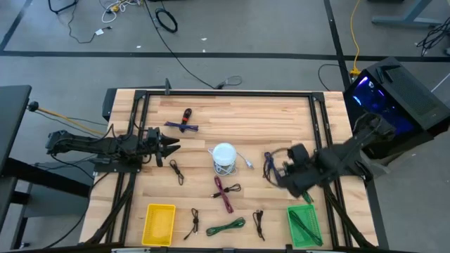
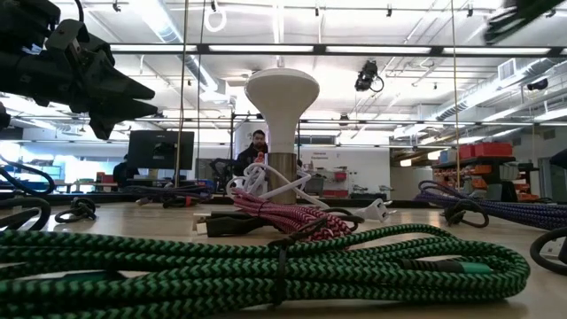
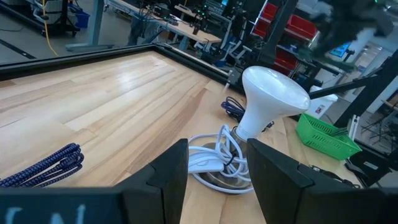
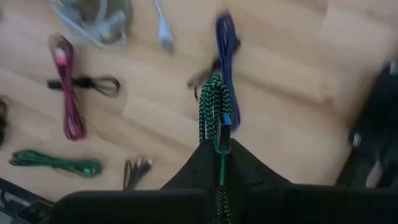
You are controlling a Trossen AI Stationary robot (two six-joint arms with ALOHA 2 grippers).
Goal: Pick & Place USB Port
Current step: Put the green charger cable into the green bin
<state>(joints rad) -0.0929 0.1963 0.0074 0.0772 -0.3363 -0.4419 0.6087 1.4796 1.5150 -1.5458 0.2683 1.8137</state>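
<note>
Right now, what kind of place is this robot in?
Probably a robotics lab or workshop. Two robot arms work over a wooden table strewn with cables; behind it the low view shows a monitor, red storage bins on shelves, and ceiling strip lights.

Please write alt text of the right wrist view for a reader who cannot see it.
The right gripper holds a bundled green cable above the wooden table. Below lie a blue cable, a red cable and another green cable.
</note>
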